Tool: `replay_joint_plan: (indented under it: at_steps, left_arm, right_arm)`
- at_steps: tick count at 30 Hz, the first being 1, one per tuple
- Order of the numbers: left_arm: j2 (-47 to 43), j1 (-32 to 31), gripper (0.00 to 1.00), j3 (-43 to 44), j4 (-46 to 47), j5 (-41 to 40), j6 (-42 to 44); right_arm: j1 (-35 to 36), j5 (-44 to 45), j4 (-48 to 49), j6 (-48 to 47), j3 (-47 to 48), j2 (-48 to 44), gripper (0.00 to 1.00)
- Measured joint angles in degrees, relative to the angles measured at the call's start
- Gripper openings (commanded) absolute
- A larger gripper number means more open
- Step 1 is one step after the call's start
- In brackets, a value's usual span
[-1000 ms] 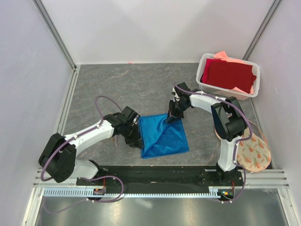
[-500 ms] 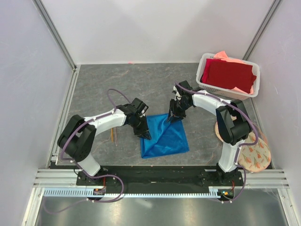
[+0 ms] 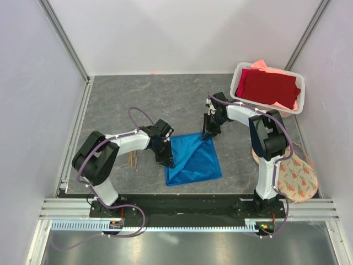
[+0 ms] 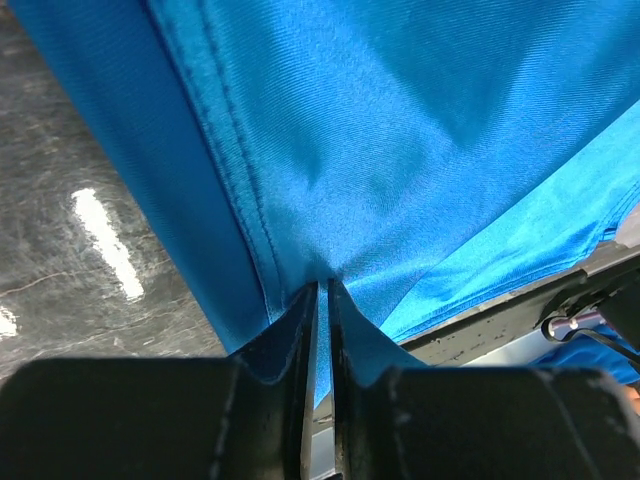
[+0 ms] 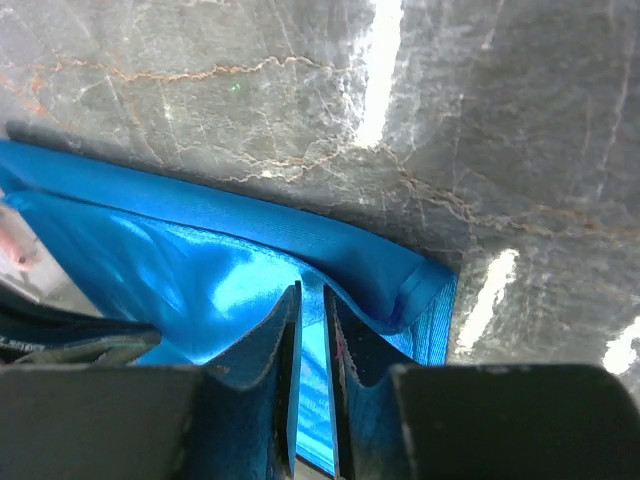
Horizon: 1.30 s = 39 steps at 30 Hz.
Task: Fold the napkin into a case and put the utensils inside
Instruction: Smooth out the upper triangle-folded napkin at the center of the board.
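Note:
The bright blue napkin (image 3: 193, 159) lies on the grey table, part lifted between both arms. My left gripper (image 3: 167, 161) is shut on its left edge; in the left wrist view (image 4: 323, 290) the cloth (image 4: 400, 140) is pinched between the jaws. My right gripper (image 3: 208, 135) is shut on its far right corner; in the right wrist view (image 5: 311, 300) the blue cloth (image 5: 200, 270) runs between the jaws. Thin orange-brown utensils (image 3: 133, 159) lie on the table left of the napkin, partly hidden by the left arm.
A white basket (image 3: 283, 112) with a dark red cloth (image 3: 269, 88) and a salmon-pink cloth (image 3: 276, 70) stands at the back right. A round floral mat (image 3: 298, 176) lies at the near right, beside the right arm's base.
My left gripper has moved right along the napkin's left edge and the arm has swung inward. My right gripper has shifted slightly right and back, stretching the far corner.

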Motion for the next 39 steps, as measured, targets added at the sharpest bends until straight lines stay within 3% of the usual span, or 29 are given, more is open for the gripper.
replay_joint_plan:
  at_steps: [7,10,14,16,19,26,31,39]
  left_arm:
    - [-1.36,-0.09,0.27,-0.31,0.39,-0.09,0.44]
    - [-4.15,-0.07,0.27,-0.31,-0.59,0.11,0.50]
    - [-8.79,-0.07,0.23,-0.33,-1.53,1.86,0.48]
    - [-10.14,-0.07,0.22,-0.48,-1.29,3.23,0.48]
    - [-11.06,-0.09,0.22,-2.60,0.46,5.99,0.46]
    - [-11.04,-0.13,0.19,-7.50,1.53,8.13,0.39]
    - [-10.84,-0.13,0.19,-11.78,4.22,8.68,-0.37]
    - [-10.19,-0.13,0.19,-15.50,6.73,9.86,-0.79]
  right_arm:
    - [-0.13,-0.07,-1.42,-3.32,1.18,0.39,0.26]
    - [-0.02,0.42,-2.69,-4.04,1.38,0.02,0.32]
    - [0.26,0.72,-5.03,-4.02,1.38,-2.78,0.49]
    - [0.81,0.76,-5.55,-3.78,1.38,-5.20,0.50]
    - [3.63,0.72,-5.18,-2.60,1.20,-8.83,0.50]
    - [13.42,-3.04,3.15,4.79,-6.32,-12.00,0.39]
    - [14.29,-4.61,6.51,8.37,-11.45,-11.52,0.37]
    - [14.27,-4.44,9.20,8.66,-11.93,-8.76,0.36]
